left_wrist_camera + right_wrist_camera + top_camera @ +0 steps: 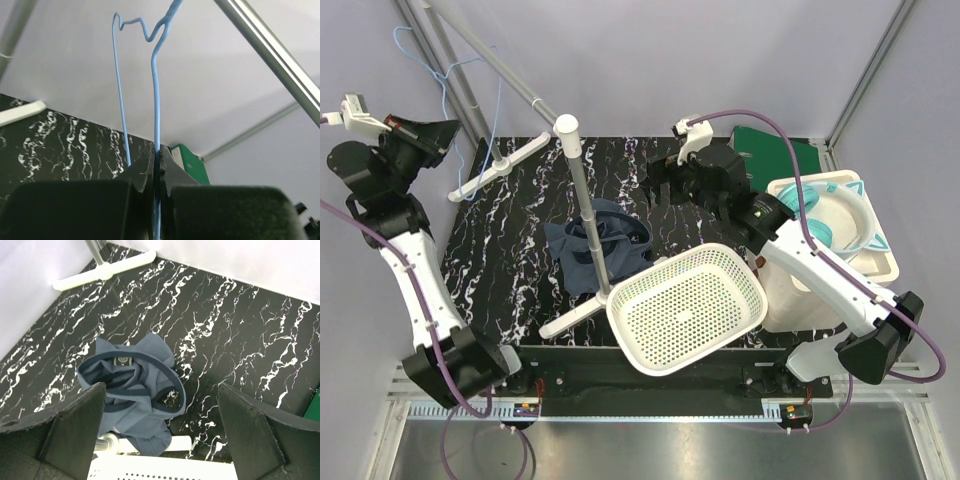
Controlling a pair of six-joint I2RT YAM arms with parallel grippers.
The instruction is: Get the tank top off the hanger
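From my seat the separating step looks finished: the tank top (625,238) lies in a crumpled heap on the marble table (520,230), around the foot of the stand pole (588,215) and just beside the white basket (685,305), with no wire in it that I can see. My left gripper (157,162) is pinched tight on one shoulder of the hanger (155,90), holding it bare and upright off the table's far left corner. My right gripper (662,186) hovers above the cloth with its jaws spread wide, gripping nothing. I judge what remains is tidying: lift the right arm clear without snagging the fabric, then park the hanger somewhere safe
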